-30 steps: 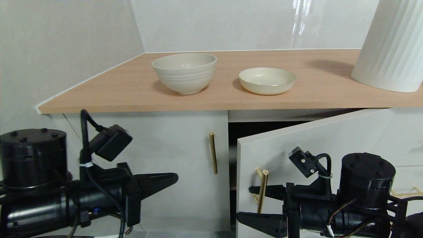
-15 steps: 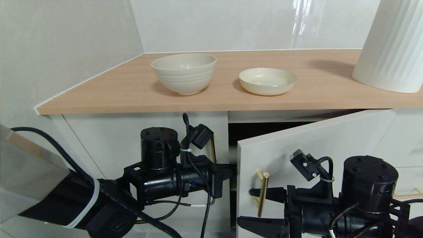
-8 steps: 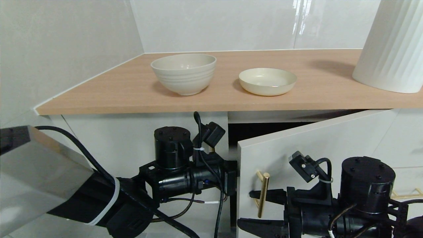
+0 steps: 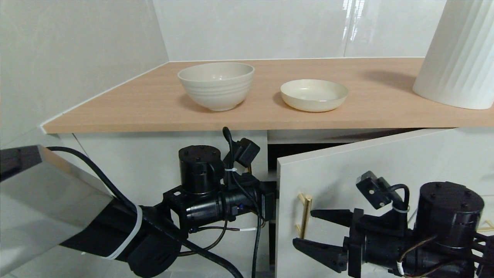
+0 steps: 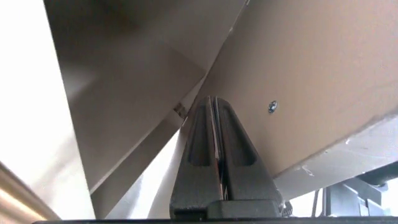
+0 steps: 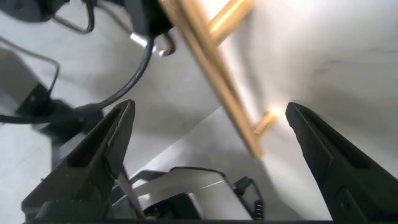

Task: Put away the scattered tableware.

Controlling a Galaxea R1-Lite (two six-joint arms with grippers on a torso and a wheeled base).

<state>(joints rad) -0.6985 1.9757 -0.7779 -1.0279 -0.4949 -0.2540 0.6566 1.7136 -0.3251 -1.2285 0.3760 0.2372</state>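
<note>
Bowl (image 4: 215, 85) and plate (image 4: 314, 94) sit apart on the table (image 4: 154, 112), toward its front edge, bare wood around them. Below, the door (image 4: 366, 162) stands ajar. The clenched, empty left gripper (image 5: 214, 112) pokes into the gap at its edge. The released right gripper (image 4: 304, 227) gapes at its handle (image 4: 305, 210).
</note>
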